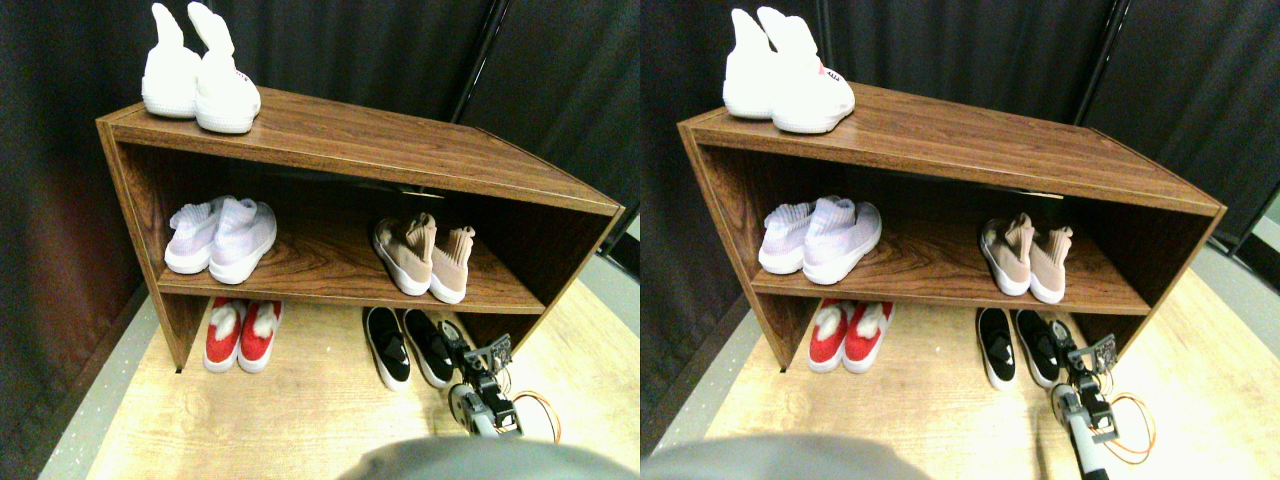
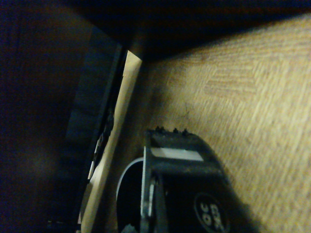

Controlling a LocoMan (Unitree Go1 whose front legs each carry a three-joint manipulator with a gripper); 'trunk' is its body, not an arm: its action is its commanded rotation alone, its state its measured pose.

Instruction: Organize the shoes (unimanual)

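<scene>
shoes [image 1: 424, 256] | middle shelf [image 1: 330, 270] (right side) | toes toward camera, slightly left

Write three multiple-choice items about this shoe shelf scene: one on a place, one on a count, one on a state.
1. Where is the beige-tan pair?
A. middle shelf, right side
B. top of the shelf unit
C. floor, left side

2. How many pairs are on the floor under the shelf unit?
A. one
B. two
C. three

3. What is the right gripper doing?
A. holding a shoe
B. holding nothing, low beside the black pair
C. resting on the top

Answers: 1 A, it stands right of the lilac-white pair. 2 B, red pair and black pair. 3 B, no shoe is in it.
</scene>
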